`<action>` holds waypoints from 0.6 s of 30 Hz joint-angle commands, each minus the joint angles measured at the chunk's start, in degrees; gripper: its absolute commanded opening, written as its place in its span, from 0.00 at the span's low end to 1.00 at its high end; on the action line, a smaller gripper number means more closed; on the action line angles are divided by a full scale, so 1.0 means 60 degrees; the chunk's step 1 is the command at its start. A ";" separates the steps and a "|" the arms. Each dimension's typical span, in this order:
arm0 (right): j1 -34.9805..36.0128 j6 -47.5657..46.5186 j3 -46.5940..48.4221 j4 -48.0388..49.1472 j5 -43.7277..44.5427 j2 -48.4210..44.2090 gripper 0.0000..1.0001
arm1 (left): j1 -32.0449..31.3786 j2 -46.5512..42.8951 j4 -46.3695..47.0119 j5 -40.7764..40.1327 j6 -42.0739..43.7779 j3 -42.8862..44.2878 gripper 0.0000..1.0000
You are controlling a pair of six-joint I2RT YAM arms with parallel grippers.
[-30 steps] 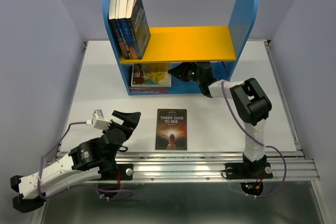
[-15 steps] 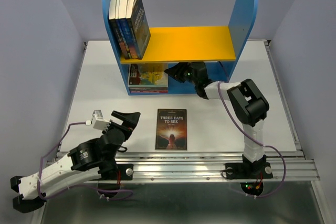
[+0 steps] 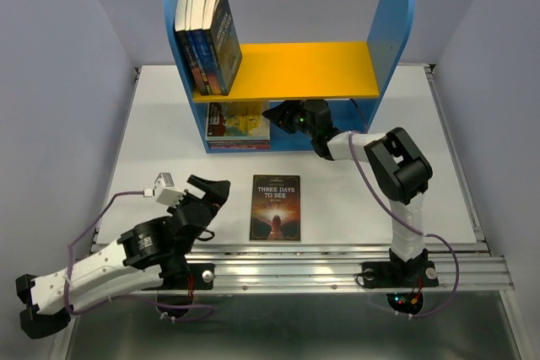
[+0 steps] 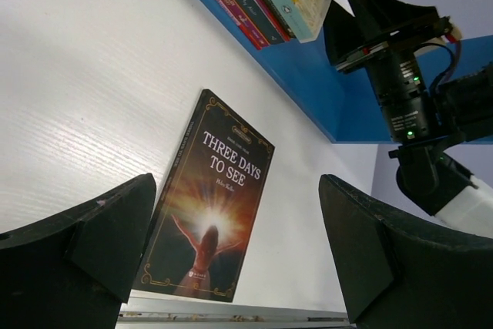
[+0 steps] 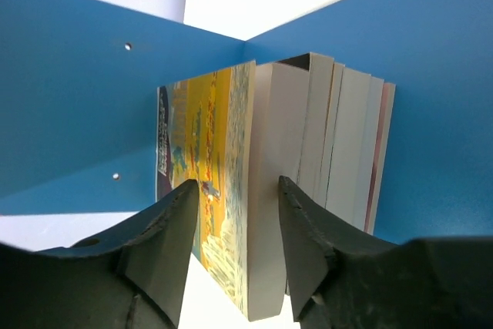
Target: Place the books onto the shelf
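Under yellow board (image 3: pixel 295 69), stacked books (image 3: pixel 239 124) — yellow cover topmost, right pincer (image 5: pixel 236 184) parted, seemingly empty, left pincer (image 3: pixel 211 183) wide.

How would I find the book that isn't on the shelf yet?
Find the blue shelf with the yellow board at the back of the white table, then come straight toward the near edge. There a dark book lies flat, with a glowing figure and the white words Three Days to See. It lies alone, unlike the upright books on the board and the stack underneath.

Book (image 3: pixel 275 206): "THREE DAYS TO SEE"
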 commanded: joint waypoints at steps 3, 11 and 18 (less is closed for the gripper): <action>0.0157 -0.0960 -0.0360 0.0232 0.0671 -0.1259 0.60 | 0.0070 0.1301 0.0115 -0.0193 0.0461 0.0914 0.99; 0.0157 -0.2015 -0.2028 -0.0177 0.0452 -0.2606 0.65 | 0.2526 0.2400 0.2848 0.2566 0.3340 0.0652 0.99; 0.0610 -0.2586 -0.2822 -0.0793 -0.0003 -0.3266 0.61 | 0.5078 0.4069 0.4685 0.4376 0.4826 0.0723 0.73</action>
